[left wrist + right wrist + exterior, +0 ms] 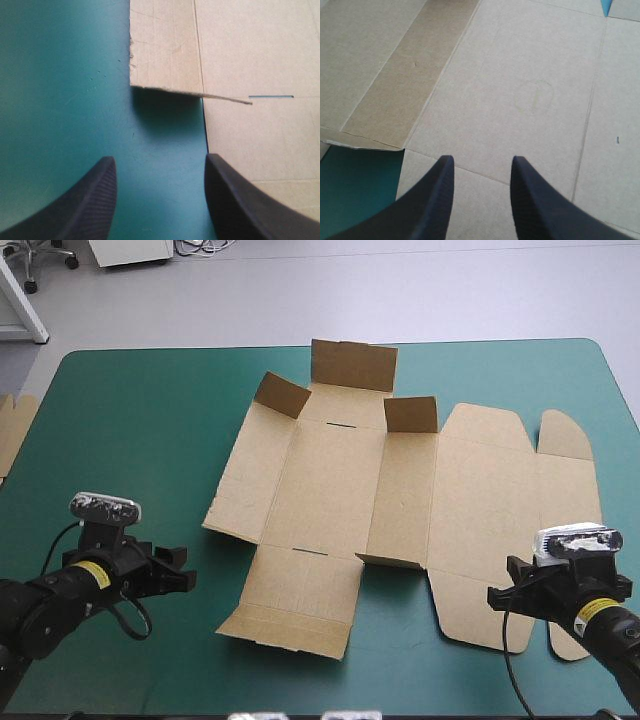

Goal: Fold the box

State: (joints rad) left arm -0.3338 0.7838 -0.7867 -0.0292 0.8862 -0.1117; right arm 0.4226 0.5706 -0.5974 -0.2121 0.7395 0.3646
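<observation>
The box [335, 485], a cut sheet of brown board, lies nearly flat in the middle of the table, and both grippers are poised at its near corners with nothing held. The left gripper [160, 162], a pair of broad black curved fingers, stands wide apart over the bare teal-green cover [140, 420]. One finger hangs at the edge of the near flap, and just ahead of it the left side panel lifts slightly and casts a shadow. The right gripper [482, 160], its fingers open but closer together, hovers directly above the wide lid panel on the sheet's right side, near a crease. Farther out, the far wall [352, 365] and two small corner tabs beside it already stand up, while the near flap and both side panels lie low. The step in hand looks to be raising a side wall. To do it well, the left gripper would likely slide one finger under that lifted edge and bend along the scored line, while the right gripper presses the lid panel down so the sheet does not skid. A strip of spare brown board [12, 430] shows at the table's left edge, well apart.
</observation>
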